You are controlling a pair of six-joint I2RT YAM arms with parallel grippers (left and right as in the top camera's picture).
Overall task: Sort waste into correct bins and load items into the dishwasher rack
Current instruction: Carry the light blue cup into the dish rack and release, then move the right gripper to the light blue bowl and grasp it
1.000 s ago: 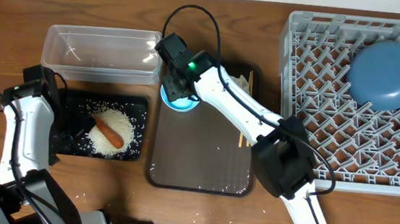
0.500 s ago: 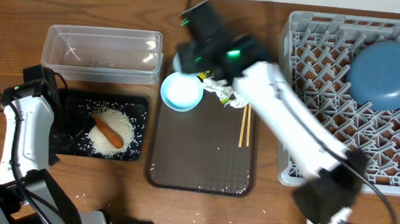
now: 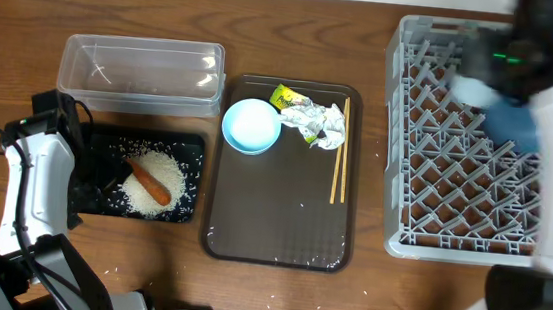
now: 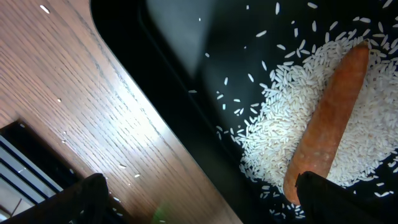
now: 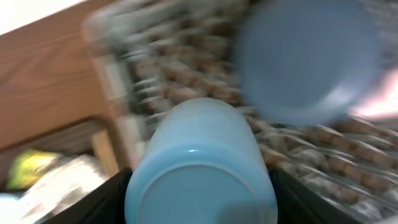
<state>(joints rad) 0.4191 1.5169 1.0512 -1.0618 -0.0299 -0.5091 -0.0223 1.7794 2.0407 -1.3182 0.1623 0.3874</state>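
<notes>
Pale-blue cup [image 5: 200,155] sits clamped in my right gripper [image 5: 200,199] — my left gripper [image 4: 202,196] gapes wide, empty, near one carrot [image 4: 326,118]; wrapper [image 3: 284,97] print unreadable; one bowl [image 3: 251,126], one plate [image 5: 305,62].

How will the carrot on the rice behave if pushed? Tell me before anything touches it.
The carrot looks firm and straight, so it should probably slide as one stiff piece. Its rounded, tapered body may roll in a curve. It lies on loose rice, which would likely scatter across the black tray.
</notes>
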